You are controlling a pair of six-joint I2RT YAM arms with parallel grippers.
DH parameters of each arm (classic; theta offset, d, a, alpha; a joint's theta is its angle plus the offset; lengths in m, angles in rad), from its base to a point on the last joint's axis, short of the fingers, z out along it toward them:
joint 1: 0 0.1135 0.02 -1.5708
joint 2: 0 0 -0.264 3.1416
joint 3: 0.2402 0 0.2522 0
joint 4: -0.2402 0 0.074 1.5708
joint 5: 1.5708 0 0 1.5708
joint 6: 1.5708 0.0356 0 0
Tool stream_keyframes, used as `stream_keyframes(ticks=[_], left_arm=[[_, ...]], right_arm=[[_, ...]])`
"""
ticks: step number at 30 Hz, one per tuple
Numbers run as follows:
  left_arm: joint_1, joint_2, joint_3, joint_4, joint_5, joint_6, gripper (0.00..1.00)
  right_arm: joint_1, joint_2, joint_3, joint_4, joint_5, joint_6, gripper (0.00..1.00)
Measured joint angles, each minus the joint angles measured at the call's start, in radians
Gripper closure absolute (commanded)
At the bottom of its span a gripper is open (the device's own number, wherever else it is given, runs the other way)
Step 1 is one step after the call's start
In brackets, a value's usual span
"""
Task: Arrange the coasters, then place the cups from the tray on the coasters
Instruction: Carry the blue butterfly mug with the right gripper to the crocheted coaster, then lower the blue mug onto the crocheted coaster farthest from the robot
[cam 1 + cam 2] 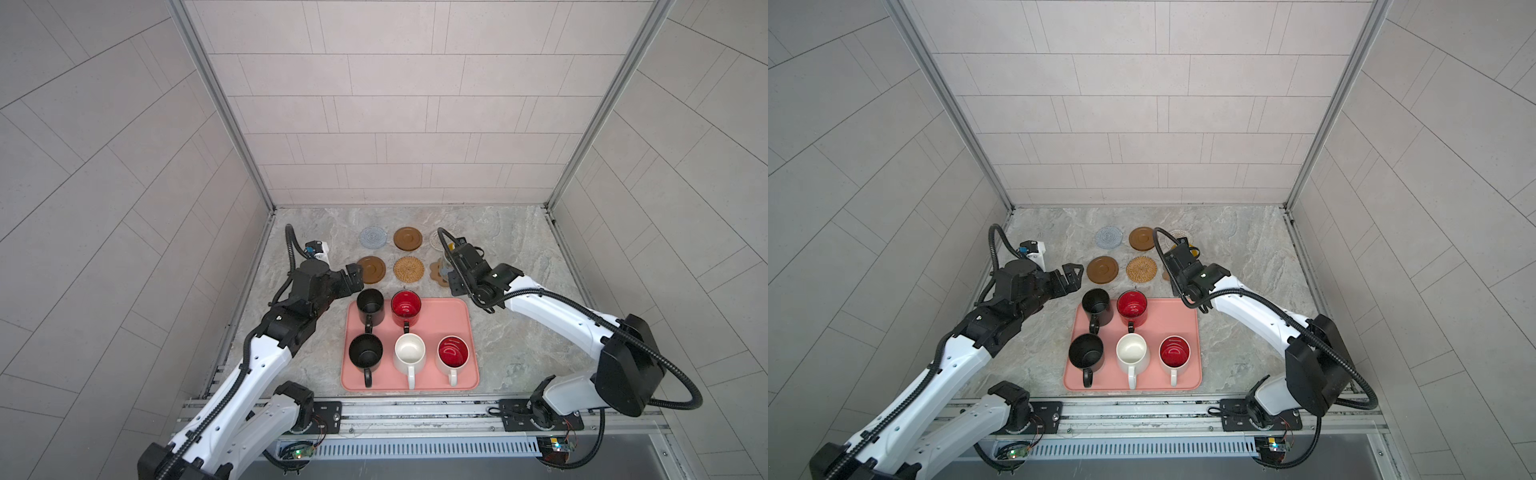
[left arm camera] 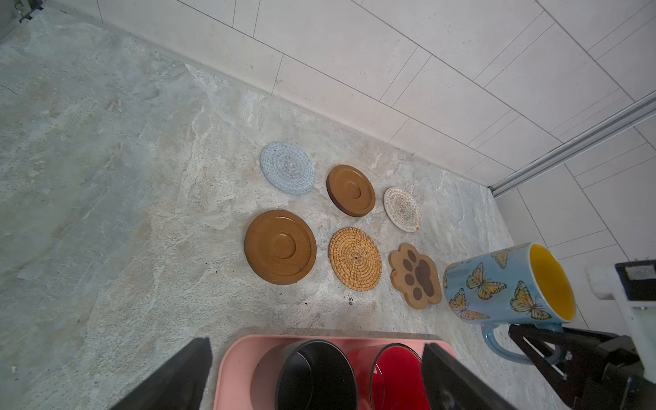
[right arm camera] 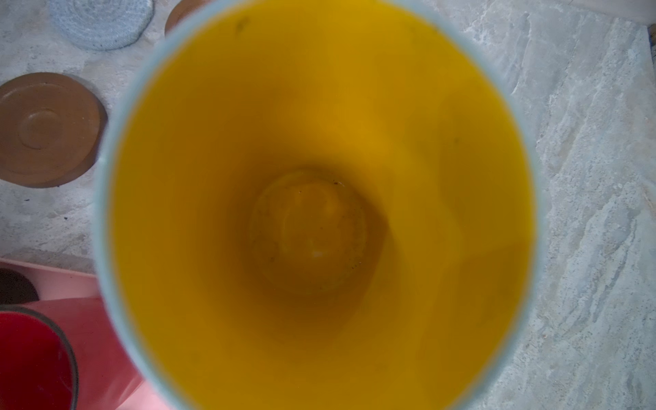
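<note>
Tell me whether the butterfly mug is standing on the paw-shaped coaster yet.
No: the paw-shaped coaster lies bare, and the right gripper holds the butterfly mug by its handle, off it.

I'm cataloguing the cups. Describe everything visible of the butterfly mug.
The butterfly mug is glossy light blue, ceramic-looking, printed with orange butterflies, yellow inside and empty. The right hand is shut on its blue handle, holding it off the tray, beside the paw-shaped coaster; whether its base rests on anything is unclear.

Pale tiled walls [image 1: 374, 104] on 3 sides; grey marble-look tabletop [image 1: 532, 232]; alu corner posts [image 1: 222, 104].
</note>
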Motion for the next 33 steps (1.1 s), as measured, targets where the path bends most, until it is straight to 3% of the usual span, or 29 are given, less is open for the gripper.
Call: stream_keyframes(ticks=[13,33], left_arm=[[0.000,0.062,0.007,0.030,-0.007,0.007,0.00],[0.000,0.076,0.010,0.044,-0.021,0.019,0.00]], right_arm=[[-0.215,0.206,0.204,0.043,-0.194,-0.205,0.91],[-0.298,0.569,0.633,-0.029,-0.309,-0.378,0.90]])
